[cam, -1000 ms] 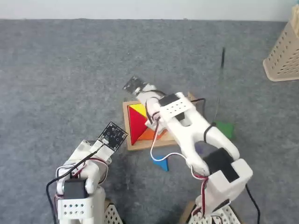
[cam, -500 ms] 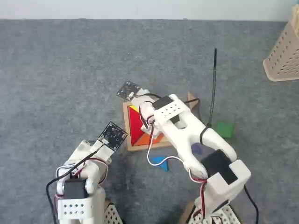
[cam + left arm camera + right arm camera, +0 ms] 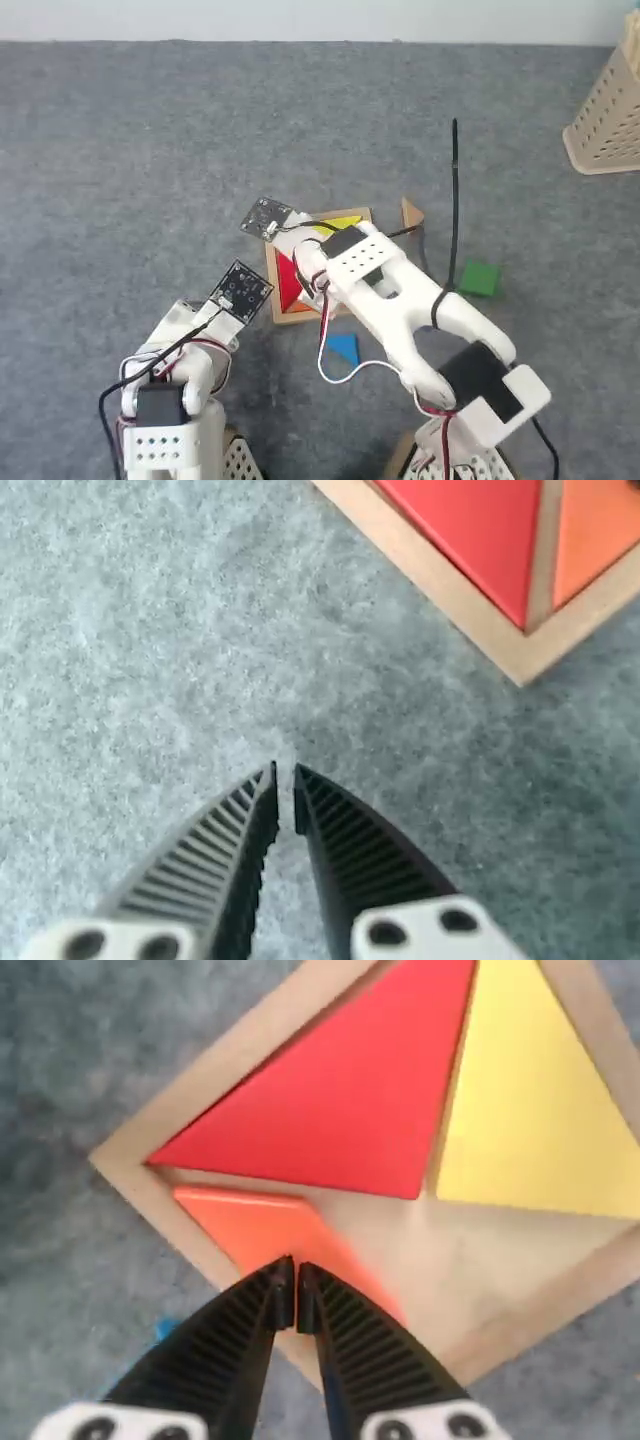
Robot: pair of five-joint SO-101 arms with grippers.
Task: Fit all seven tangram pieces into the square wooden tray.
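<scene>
Right claw (image 3: 294, 1270), closed and empty, hangs over the orange parallelogram (image 3: 250, 1225) in the tray (image 3: 130, 1165); left claw (image 3: 285, 777), likewise closed and empty, hangs beside it.

Both arms are white plastic shells with black motor blocks; the left arm (image 3: 185, 355) and right arm (image 3: 400, 295) each show a plate dotted with small holes. Red, black and white cables (image 3: 322, 340) loop along them, and each wrist carries a dark square board (image 3: 243, 288), probably the camera's. The left gripper (image 3: 284, 770) and right gripper (image 3: 294, 1265) are black and ribbed, on white mounts.
</scene>
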